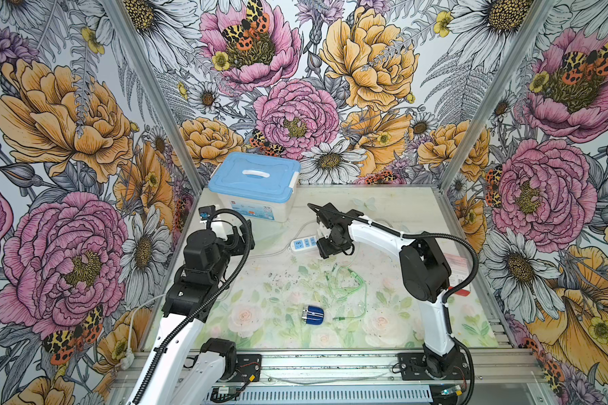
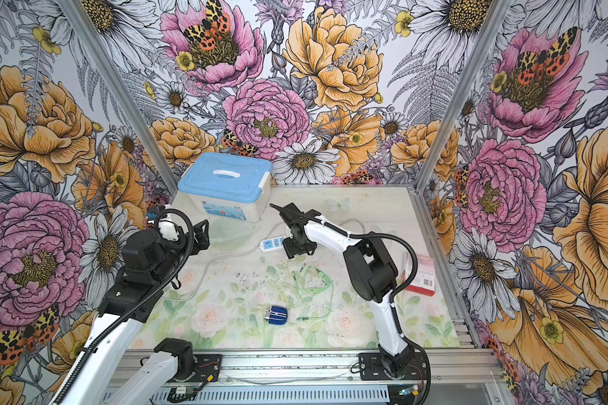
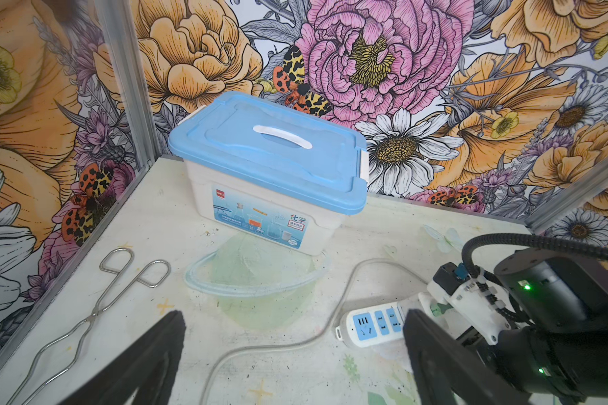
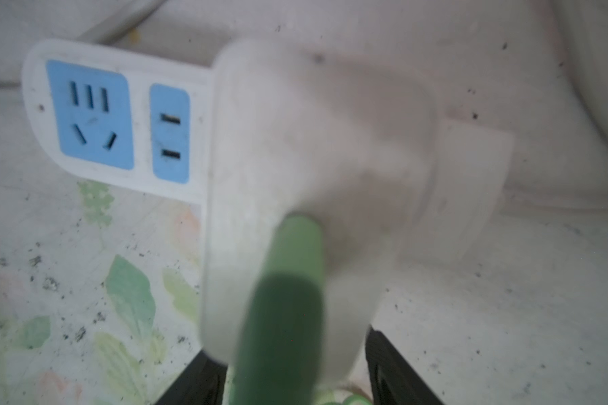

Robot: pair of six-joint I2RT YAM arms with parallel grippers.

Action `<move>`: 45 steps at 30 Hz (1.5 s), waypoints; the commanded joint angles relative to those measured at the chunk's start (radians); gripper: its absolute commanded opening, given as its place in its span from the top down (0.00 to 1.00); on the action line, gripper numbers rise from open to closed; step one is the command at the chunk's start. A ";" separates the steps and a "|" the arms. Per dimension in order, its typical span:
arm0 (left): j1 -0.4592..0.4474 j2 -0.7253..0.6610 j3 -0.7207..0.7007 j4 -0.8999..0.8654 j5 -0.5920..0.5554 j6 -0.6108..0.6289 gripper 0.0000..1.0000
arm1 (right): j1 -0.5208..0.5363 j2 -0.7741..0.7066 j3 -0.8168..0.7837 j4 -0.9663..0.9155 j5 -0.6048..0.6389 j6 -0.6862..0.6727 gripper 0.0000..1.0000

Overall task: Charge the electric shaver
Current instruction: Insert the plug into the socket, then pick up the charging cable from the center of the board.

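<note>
The electric shaver, a stubby dark-blue body with a silver head, lies on its side on the floral table mat. It is well on the robot's side of the power strip and nothing touches it. One loose end of a green cable lies just beside it. The cable's loops lie between the shaver and the power strip.

The white power strip has blue sockets and lies flat in mid-table. A white charger adapter stands on the cord end of the strip, with the green cable's plug in it. The right gripper hangs directly over that end. In the right wrist view its black fingers flank the adapter. The blur hides whether they press on it or stand clear.

The left gripper is raised, off the end of the power strip away from its cord. Its jaws are spread wide with nothing between them.

Beyond the power strip, a white storage box with a blue lid stands at the back wall. Metal tongs lie on the table well off the end of the strip away from its cord.
</note>
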 commanded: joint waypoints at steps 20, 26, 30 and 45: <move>0.012 -0.016 0.000 -0.132 0.186 0.053 0.01 | -0.015 -0.239 -0.076 -0.066 -0.723 -0.313 0.42; 0.011 0.034 0.030 -0.158 0.235 0.051 0.01 | 0.038 -0.286 -0.124 -0.066 -0.812 -0.361 0.44; 0.011 0.044 0.040 -0.181 0.232 0.068 0.01 | 0.064 -0.384 -0.170 -0.066 -0.753 -0.363 0.45; -0.127 0.117 0.035 -0.125 0.201 0.038 0.01 | 0.312 -0.577 -0.589 -0.058 0.017 -0.041 0.48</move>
